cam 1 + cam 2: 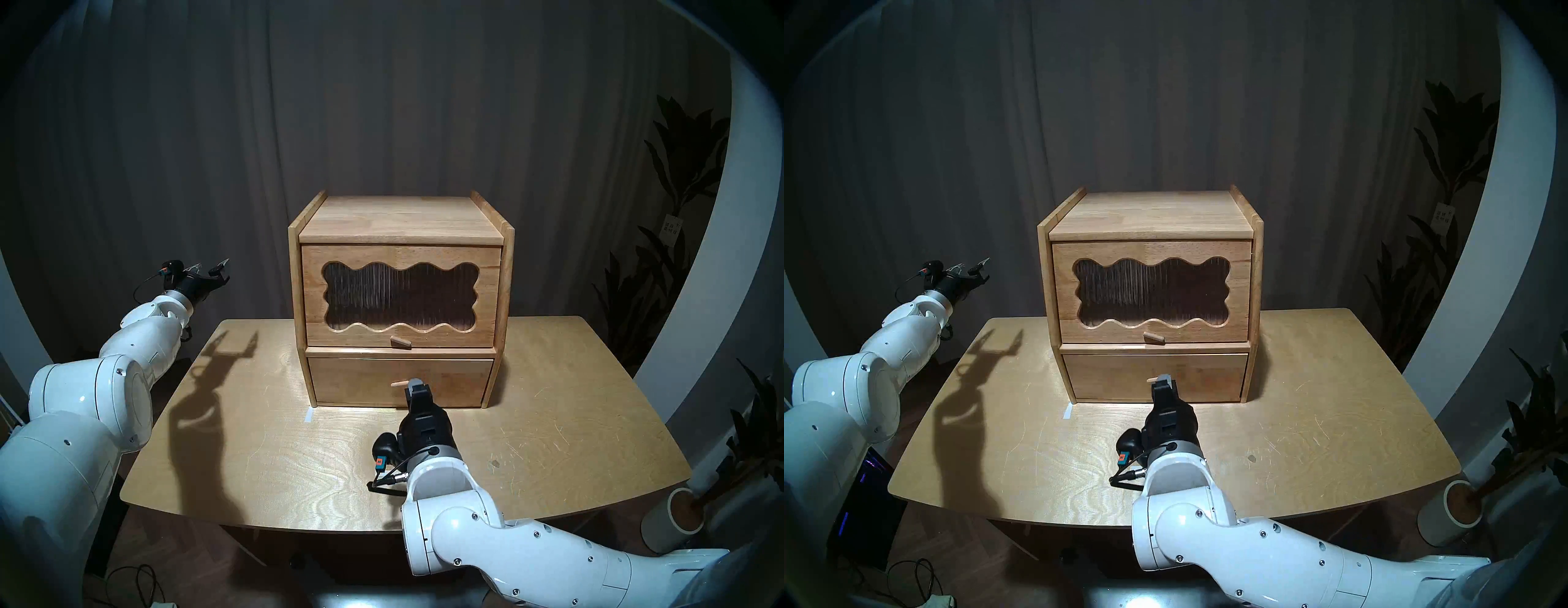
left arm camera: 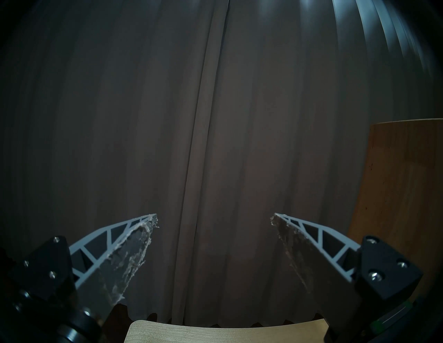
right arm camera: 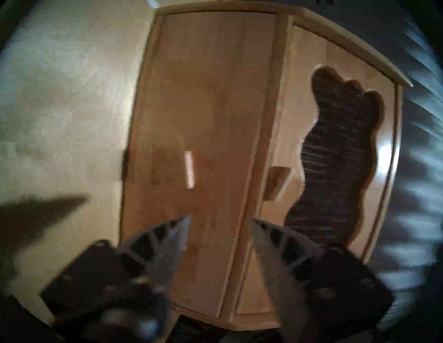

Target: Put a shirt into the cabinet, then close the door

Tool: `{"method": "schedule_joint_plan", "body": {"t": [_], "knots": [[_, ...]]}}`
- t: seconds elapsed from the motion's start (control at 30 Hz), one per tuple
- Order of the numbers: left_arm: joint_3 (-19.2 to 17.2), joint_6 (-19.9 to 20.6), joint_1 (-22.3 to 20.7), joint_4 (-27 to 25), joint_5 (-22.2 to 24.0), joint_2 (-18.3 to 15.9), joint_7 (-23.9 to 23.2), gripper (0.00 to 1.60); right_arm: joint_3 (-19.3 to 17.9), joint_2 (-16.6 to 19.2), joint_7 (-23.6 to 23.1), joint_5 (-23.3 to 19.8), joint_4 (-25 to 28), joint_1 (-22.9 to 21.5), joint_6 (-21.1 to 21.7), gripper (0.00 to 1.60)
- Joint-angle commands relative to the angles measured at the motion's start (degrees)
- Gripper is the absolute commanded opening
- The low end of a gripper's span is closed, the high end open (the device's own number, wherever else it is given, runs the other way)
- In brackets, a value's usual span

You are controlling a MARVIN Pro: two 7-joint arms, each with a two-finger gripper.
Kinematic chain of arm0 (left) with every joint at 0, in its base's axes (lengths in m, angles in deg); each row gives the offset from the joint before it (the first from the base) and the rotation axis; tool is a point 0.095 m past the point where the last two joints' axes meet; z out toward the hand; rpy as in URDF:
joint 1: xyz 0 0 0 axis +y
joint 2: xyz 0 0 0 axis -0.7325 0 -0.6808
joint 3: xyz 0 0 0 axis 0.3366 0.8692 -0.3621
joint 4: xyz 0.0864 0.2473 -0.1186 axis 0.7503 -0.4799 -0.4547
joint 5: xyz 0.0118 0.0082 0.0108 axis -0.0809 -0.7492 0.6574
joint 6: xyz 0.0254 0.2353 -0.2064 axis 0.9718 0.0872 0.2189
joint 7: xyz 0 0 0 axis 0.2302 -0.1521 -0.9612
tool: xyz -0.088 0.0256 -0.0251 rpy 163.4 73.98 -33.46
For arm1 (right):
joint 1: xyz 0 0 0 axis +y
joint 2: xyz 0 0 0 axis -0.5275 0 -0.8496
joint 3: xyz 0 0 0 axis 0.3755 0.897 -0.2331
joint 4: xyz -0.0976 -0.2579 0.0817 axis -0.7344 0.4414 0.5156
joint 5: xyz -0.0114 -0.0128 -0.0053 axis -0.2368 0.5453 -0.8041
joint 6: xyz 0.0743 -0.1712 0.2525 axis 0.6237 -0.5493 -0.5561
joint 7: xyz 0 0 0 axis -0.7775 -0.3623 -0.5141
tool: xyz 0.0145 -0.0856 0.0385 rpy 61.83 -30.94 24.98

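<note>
Nearest the head camera, the right arm's white links reach in over the desk's front edge, ending in the right gripper [image 1: 418, 387], which sits just in front of the drawer [image 1: 449, 382] beside its peg handle [image 1: 399, 383]. Its wrist view, blurred, shows the 2 fingers [image 3: 177, 230] parted by a moderate gap with nothing between them. Whether they touch the drawer front cannot be told.

Behind it the cabinet [image 1: 401, 218] stands toward the desk's rear edge, about midway between the left and right edges. Its door [image 1: 401, 259] lies flush and shut, the wavy ribbed window [image 1: 399, 297] dark, with its peg handle [image 1: 401, 342] at the bottom edge. No shirt shows in any view.

Beyond the desk's rear left corner, the left gripper [image 1: 211, 268] hangs raised in the air, fingers spread wide and empty, facing the grey curtain [image 2: 215, 119]. Its shadow falls on the desk [image 1: 551, 424].
</note>
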Motion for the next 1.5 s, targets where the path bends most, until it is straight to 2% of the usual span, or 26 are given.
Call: {"method": "schedule_joint_plan", "body": {"t": [0.0, 0.07, 0.1, 0.2, 0.27, 0.47, 0.6, 0.87, 1.07, 1.47], "knots": [[-0.1, -0.3, -1.5, -0.9, 0.1, -0.1, 0.0, 1.6, -0.5, -4.3, 2.6, -1.0, 3.2, -3.3, 0.3, 1.6], [-0.1, -0.3, -1.4, -0.9, 0.1, -0.1, 0.0, 1.6, -0.9, -6.5, 3.3, -1.4, 5.3, -5.0, 0.3, 1.6], [-0.1, -0.3, -1.4, -0.9, 0.1, -0.1, 0.0, 1.6, -0.1, -6.1, 3.9, -1.3, 5.4, -5.6, 0.3, 1.6], [-0.1, -0.2, -1.2, -0.8, 0.1, -0.1, -0.1, 1.6, -1.2, -8.8, 5.2, -1.4, 8.4, -7.5, 0.3, 1.6], [-0.1, -0.2, -1.2, -0.8, 0.1, -0.1, -0.1, 1.6, -1.0, -9.1, 6.7, -1.3, 9.1, -8.4, 0.3, 1.6], [-0.1, -0.2, -1.1, -0.8, 0.1, -0.1, -0.2, 1.6, -3.2, -13.2, 9.6, -1.9, 14.3, -12.0, 0.3, 1.6], [-0.1, -0.2, -1.0, -0.8, 0.1, -0.1, -0.2, 1.6, -4.4, -14.6, 11.1, -2.6, 16.6, -13.6, 0.3, 1.6], [-0.1, -0.2, -0.9, -0.8, 0.1, -0.2, -0.3, 1.6, -8.2, -14.7, 13.9, -4.1, 23.0, -15.8, 0.3, 1.6], [-0.1, -0.2, -0.8, -0.8, 0.1, -0.2, -0.4, 1.6, -12.1, -13.6, 16.2, -5.3, 27.0, -15.7, 0.3, 1.6], [-0.1, -0.2, -0.4, -0.7, 0.1, -0.2, -0.6, 1.6, -16.6, -13.6, 20.3, -7.4, 27.1, -11.8, 0.3, 1.6]]}}
